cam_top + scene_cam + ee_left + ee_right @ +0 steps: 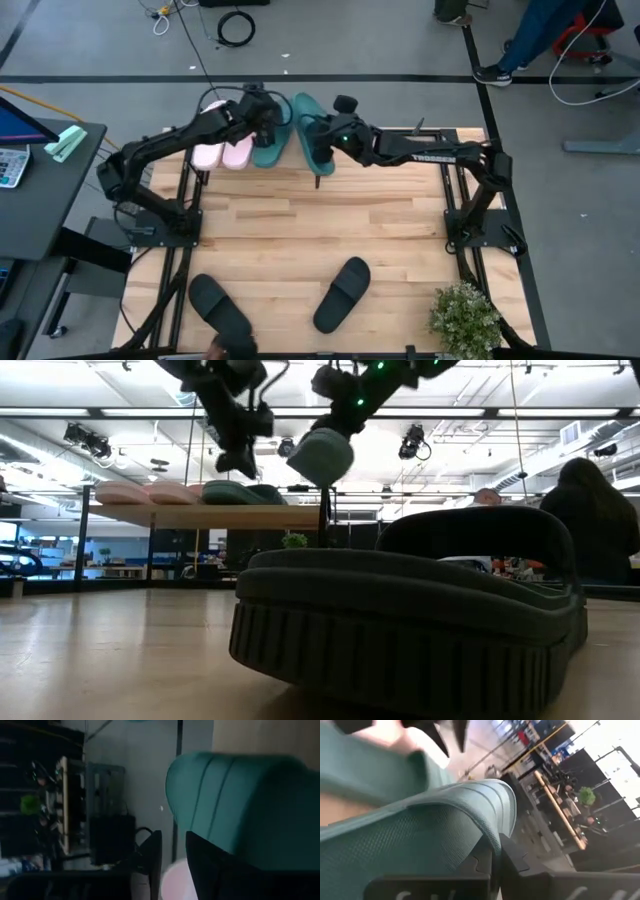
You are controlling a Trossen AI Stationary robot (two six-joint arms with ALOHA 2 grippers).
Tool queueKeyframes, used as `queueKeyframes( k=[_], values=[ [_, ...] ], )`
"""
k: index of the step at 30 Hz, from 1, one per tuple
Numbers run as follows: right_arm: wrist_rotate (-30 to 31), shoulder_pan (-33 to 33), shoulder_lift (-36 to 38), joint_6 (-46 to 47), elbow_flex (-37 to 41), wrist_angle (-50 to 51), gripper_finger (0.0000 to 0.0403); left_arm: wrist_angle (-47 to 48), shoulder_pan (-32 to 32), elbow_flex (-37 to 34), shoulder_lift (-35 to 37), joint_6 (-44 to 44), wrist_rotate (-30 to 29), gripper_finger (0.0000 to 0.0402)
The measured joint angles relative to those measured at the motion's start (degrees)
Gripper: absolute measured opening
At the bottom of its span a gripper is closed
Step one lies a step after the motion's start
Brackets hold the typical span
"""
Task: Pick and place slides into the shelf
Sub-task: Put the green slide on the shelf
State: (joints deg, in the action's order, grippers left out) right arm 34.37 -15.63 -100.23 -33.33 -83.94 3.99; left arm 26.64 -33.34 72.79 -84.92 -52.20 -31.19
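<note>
My right gripper (pixel 318 140) is clamped on a teal slide (pixel 308 130), holding it up just beside the shelf (pixel 215 515). My left gripper (pixel 268 122) hovers over the other teal slide (pixel 272 143) lying on the shelf, fingers parted, holding nothing.

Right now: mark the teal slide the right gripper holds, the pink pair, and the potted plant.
held teal slide (pixel 308 140), high view, on its sole near the strap
pink pair (pixel 222 153), high view, where the two heels meet
potted plant (pixel 464 318), high view, middle of the foliage
</note>
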Motion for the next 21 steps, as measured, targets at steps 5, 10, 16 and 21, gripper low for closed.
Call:
queueKeyframes(
  k=[5,10,16,21],
  values=[
    [2.16,3.12,2.49,-0.81,0.0,7.6,0.001,-4.64,-0.23,0.0,-3.9,-4.67,0.08,0.011],
    [4.04,5.49,3.18,-0.97,0.0,15.0,0.001,-2.47,0.52,0.0,-4.97,-5.3,-1.52,0.013],
    [4.78,5.71,3.18,-0.11,0.0,16.49,0.0013,-2.53,2.24,0.0,-4.83,-6.76,-6.58,0.0162],
    [6.32,4.83,3.18,2.03,0.0,16.67,0.0011,-2.36,3.84,0.0,-4.75,-6.41,-9.74,0.0178]
  ],
)
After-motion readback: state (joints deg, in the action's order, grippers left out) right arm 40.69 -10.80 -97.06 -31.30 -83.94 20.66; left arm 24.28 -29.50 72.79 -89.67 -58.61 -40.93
